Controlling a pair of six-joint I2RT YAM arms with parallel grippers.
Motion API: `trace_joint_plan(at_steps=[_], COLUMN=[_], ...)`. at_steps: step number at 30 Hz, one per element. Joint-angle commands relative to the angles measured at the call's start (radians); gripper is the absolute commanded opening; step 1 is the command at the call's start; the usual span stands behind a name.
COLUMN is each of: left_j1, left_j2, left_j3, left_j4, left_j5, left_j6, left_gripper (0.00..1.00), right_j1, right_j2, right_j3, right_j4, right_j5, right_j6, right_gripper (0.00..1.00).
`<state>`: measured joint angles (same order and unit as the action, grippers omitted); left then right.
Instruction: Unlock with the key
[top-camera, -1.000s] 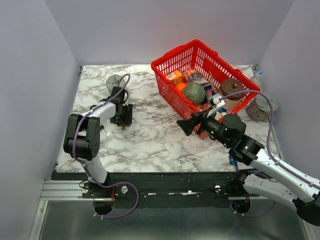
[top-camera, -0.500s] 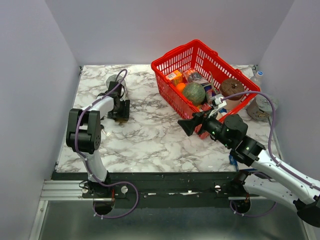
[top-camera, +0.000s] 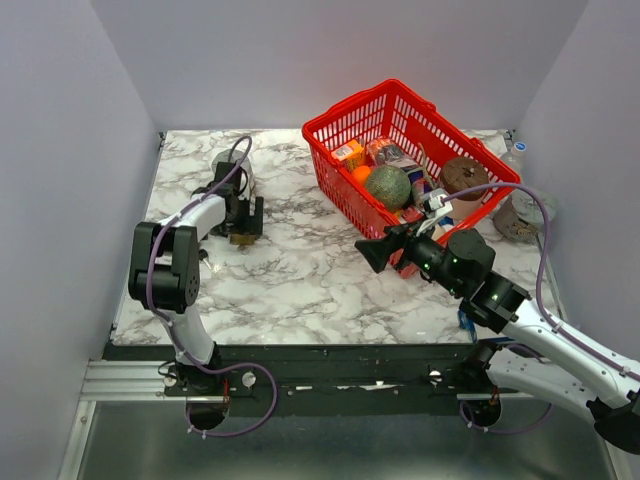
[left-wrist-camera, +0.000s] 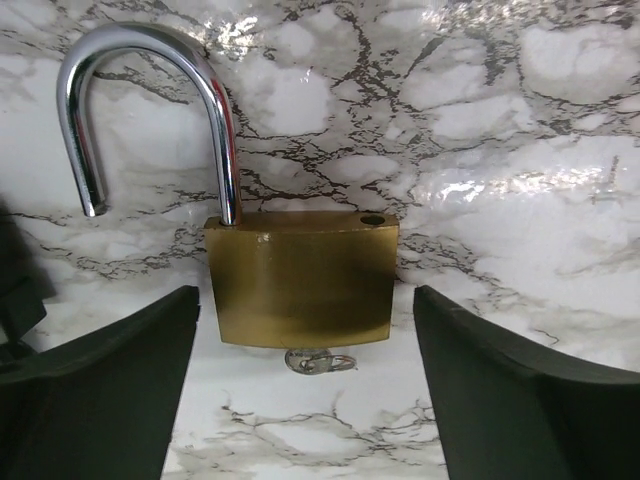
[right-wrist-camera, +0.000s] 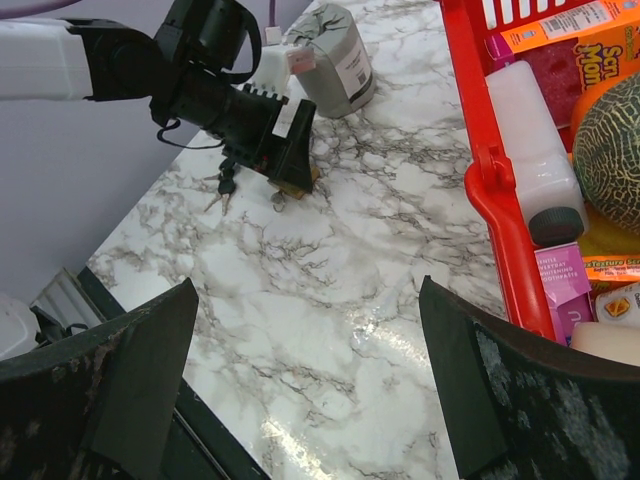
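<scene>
A brass padlock (left-wrist-camera: 302, 275) lies flat on the marble, its steel shackle (left-wrist-camera: 150, 100) swung open. A small silver piece with a ring (left-wrist-camera: 318, 362) pokes out of its underside. My left gripper (left-wrist-camera: 305, 300) straddles the padlock body, open, with a gap on each side. The top view shows that gripper (top-camera: 244, 218) at the back left with the padlock (top-camera: 241, 238) just in front. The key (right-wrist-camera: 224, 186), black-headed, lies on the marble beside the left gripper (right-wrist-camera: 290, 150). My right gripper (right-wrist-camera: 307, 290) hovers open and empty over mid-table, near the basket (top-camera: 372, 250).
A red basket (top-camera: 330, 170) full of groceries stands at the back right. A grey cylinder (top-camera: 227, 163) stands behind the left gripper. Two jars (top-camera: 520, 215) sit by the right wall. The table's near edge (right-wrist-camera: 190, 420) runs well in front of the right gripper.
The left gripper's fingers have spread wider and now stand off the brass padlock. That gripper has drawn back a little toward the rear. The right arm has hardly moved.
</scene>
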<state>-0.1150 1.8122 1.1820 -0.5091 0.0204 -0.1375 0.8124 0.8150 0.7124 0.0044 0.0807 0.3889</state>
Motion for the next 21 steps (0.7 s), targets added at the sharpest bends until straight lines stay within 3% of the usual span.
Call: trace_joint_plan(at_steps=[1,7,21], left_j1=[0.002,-0.002,-0.014], left_j2=[-0.091,-0.194,-0.836], left_j3=[-0.015,-0.054,-0.37], left_j4=[0.06,0.119,0.564], left_j5=[0.01,0.009,0.118], left_j6=[-0.002,-0.001,-0.027], left_gripper=[0.99,0.99,0.99], right_j1=[0.004,0.001,-0.065], right_j2=[-0.01,0.001,-0.02], right_j3=[-0.019,-0.013,0.087], right_j4=[-0.003,-0.001,-0.052], right_j5=[0.016,0.01,0.091], right_j6=[0.001,0.005,-0.087], right_gripper=[1.0,1.0,1.0])
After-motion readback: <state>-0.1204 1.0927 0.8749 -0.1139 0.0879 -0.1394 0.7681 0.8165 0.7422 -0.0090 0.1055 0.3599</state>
